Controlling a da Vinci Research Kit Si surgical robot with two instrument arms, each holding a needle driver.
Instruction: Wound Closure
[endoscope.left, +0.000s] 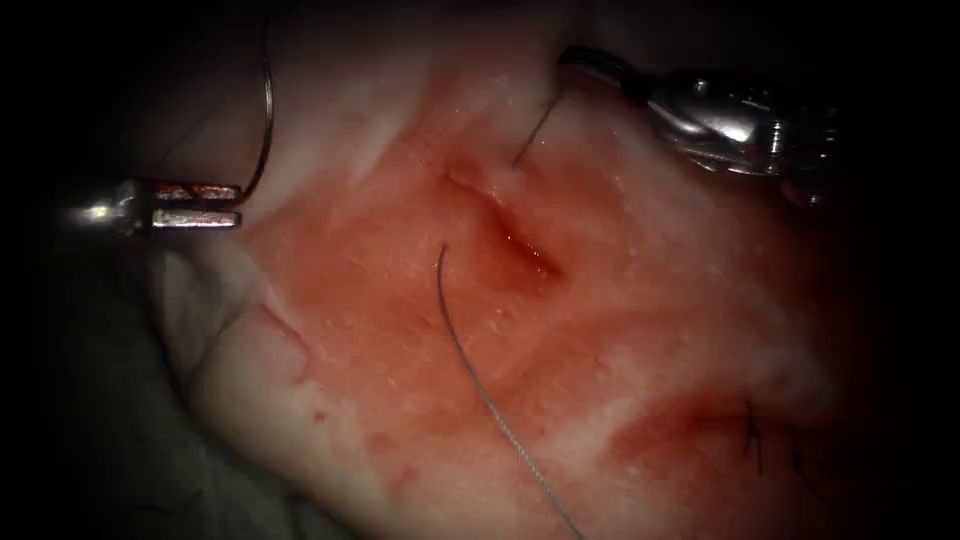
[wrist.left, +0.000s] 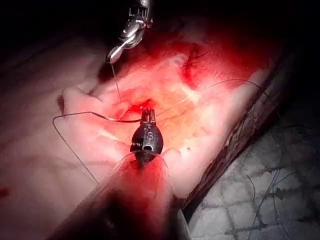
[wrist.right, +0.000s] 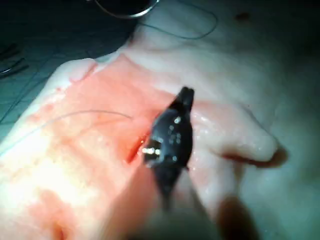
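Needle (endoscope.left: 266, 110) is off the tissue (endoscope.left: 640, 330), held left of the cut (endoscope.left: 505, 225) by the left tool (endoscope.left: 195, 205); its jaws are clenched on one end of the curve and the arc rises above them. The left wrist view adds the thread (wrist.left: 70, 145) looping out from that tool (wrist.left: 146, 137) over pale tissue, and loose strands on the bench (wrist.left: 260, 205) beyond the tissue edge. The right tool (endoscope.left: 600, 70) sits above and right of the cut, jaws clamped on a dark thread (endoscope.left: 533, 135) that runs down into the tissue just right of the cut's upper end. A second strand (endoscope.left: 470, 360) emerges left of the cut and trails toward the lower edge. Red fluid (endoscope.left: 400, 300) stains the tissue around the cut. Older stitch ends (endoscope.left: 752, 435) stand well to the lower right. Right wrist view: own jaws (wrist.right: 172, 132) over the cut, needle arc (wrist.right: 125, 12) far off.
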